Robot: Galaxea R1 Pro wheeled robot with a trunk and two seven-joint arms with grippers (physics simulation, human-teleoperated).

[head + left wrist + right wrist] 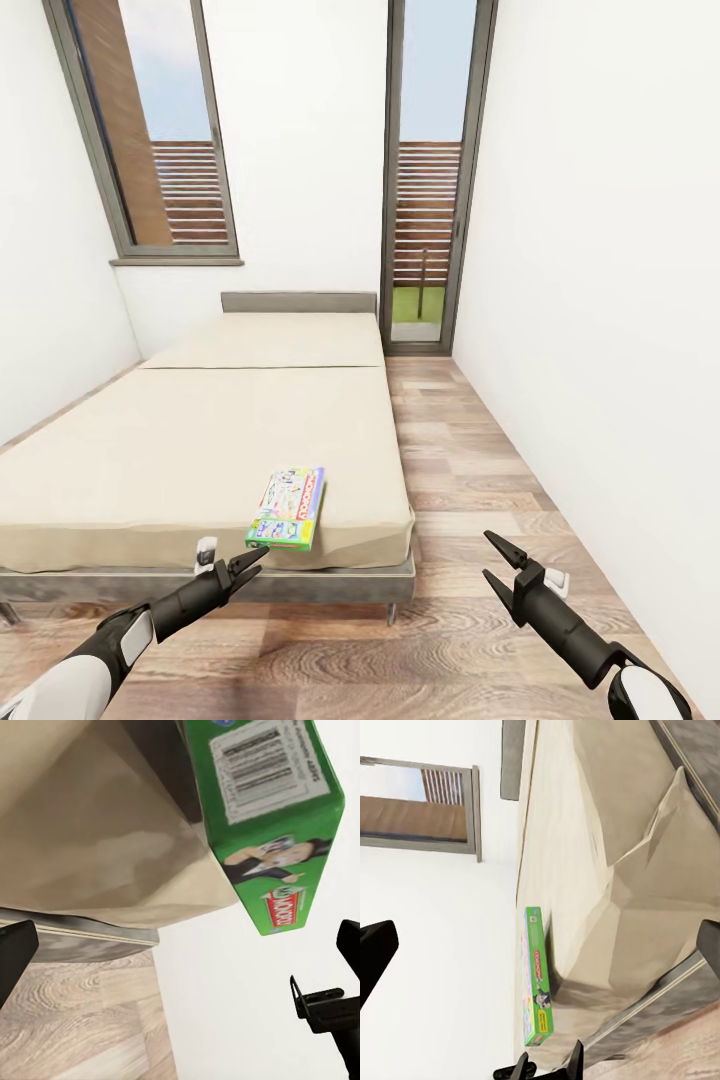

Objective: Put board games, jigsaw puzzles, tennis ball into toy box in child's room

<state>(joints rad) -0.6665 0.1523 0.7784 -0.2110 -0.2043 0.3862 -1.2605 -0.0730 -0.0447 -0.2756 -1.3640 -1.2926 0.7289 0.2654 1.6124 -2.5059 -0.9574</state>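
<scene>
a green-edged board game (288, 508) lies flat on the beige bed (150, 450), at the mattress's near right corner, low and centre in the head view. the left hand (250, 565) sits just below it at lower left, its fingers spread wide and pinching nothing, tips close to the box's near edge. the right hand (500, 562) hangs over the wood floor (470, 470) at lower right, fingers spread wide and bare. two tall grey-framed windows (430, 170) stand behind the headboard.
</scene>
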